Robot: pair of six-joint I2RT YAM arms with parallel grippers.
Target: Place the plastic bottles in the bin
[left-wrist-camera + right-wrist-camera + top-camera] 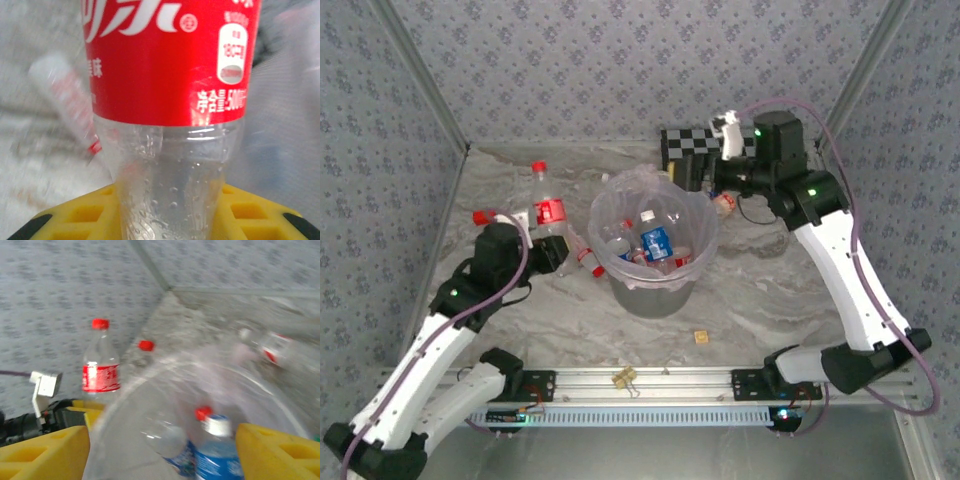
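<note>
**Q:** What stands left of the bin (612,262)?
**A:** The left arm stretches well above the bench (770,290), its end effector (170,220) clamped on one upright red-labelled bottle (170,75). Two fallen bottles (582,250) lie near it.

**Q:** Inside the bin?
**A:** At least three dropped bottles (655,243).

**Q:** And to its right?
**A:** The right arm arches above the bin's far rim, its end effector (162,450) spread apart and empty. One stray bottle (723,203) lies just right of the bin, and a chequered board (685,140) stands behind it.

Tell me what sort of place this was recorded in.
Probably a purpose-built robot test booth, not a home or shop: patterned wall panels all round, a chequered board at the back, and an aluminium mounting rail.
</note>
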